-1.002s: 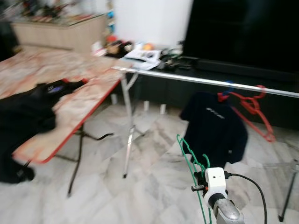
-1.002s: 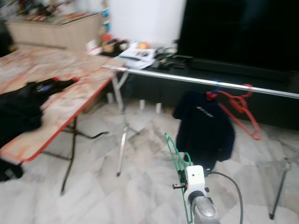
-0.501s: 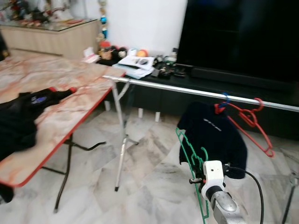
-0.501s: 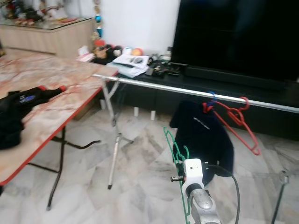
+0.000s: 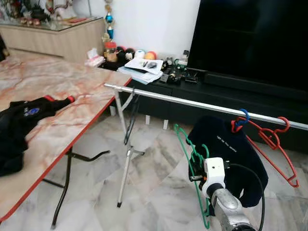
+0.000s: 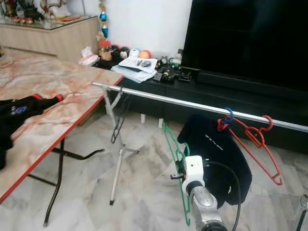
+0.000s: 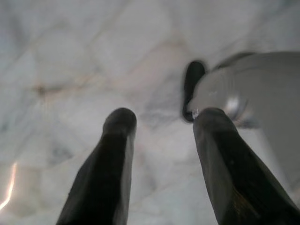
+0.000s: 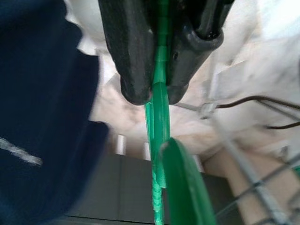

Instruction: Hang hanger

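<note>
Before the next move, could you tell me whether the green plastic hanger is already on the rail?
Not yet: the green plastic hanger is clamped in the right gripper, below the silver metal rail.

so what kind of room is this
Likely a home living room used for laundry: a big dark TV on a low console, a marble-look floor, and a clothes rail carrying a shirt.

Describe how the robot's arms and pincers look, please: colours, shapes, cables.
The right arm is a rounded silver tube ending in a white box-shaped wrist block, with a black cable looping from it. The right pincer has two long black fingers with blunt rounded tips. The left pincer has the same two black fingers, thick and tapering.
</note>
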`<state>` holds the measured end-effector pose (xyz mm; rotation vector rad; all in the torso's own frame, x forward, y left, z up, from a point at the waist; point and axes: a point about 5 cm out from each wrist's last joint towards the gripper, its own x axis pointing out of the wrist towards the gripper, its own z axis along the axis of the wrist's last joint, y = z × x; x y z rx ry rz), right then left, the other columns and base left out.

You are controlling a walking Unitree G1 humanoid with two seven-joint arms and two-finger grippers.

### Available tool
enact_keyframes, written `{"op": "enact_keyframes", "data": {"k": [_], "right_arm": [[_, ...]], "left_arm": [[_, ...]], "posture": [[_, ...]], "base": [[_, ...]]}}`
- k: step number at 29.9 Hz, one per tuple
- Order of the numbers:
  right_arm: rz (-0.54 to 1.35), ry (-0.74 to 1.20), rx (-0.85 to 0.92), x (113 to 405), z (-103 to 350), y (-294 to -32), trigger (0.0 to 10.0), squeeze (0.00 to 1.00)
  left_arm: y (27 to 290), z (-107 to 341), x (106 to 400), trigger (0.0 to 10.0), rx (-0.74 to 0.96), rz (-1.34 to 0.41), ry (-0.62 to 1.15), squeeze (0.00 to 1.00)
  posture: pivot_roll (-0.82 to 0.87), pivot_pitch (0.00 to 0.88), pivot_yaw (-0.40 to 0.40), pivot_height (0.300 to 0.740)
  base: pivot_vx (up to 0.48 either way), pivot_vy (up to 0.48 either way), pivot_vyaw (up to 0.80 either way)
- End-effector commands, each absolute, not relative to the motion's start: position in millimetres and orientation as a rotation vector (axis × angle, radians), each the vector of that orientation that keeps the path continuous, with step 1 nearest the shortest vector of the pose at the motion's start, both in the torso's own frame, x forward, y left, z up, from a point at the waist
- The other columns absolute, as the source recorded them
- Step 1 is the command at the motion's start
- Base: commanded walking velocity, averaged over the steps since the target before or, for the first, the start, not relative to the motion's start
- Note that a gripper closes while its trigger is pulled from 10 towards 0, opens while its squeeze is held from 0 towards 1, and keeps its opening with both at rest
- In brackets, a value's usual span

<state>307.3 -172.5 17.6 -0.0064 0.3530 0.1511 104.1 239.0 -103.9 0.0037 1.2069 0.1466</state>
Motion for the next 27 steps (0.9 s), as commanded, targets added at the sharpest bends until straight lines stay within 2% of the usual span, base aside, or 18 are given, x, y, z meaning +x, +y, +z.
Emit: {"op": "enact_keyframes", "data": {"k": [1,15,20,27], "right_arm": [[0.132,0.343,0.011,311.5,21.6,-172.5,10.0,0.0],[0.111,0.35,0.043,315.4,23.6,-168.2,10.0,0.0],[0.01,0.322,0.114,318.8,27.9,-172.9,10.0,0.0],[-0.031,0.265,0.174,326.5,38.4,-167.4,10.0,0.0]], "left_arm": [[241.3,-104.6,99.1,10.0,0.012,0.146,1.222,0.0],[232.6,-104.8,107.6,10.0,0.01,0.131,1.211,0.0],[229.6,-105.1,108.8,10.0,0.016,0.118,1.211,0.0],[228.7,-105.4,108.4,10.0,0.015,0.104,1.216,0.0]], "posture": [[0.15,0.0,-0.032,0.74],[0.16,0.0,-0.034,0.74],[0.14,0.0,-0.026,0.74],[0.14,0.0,-0.02,0.74]], "base": [[0.356,0.0,0.0],[0.353,0.0,0.0],[0.0,0.0,0.0],[0.0,0.0,0.0]]}}
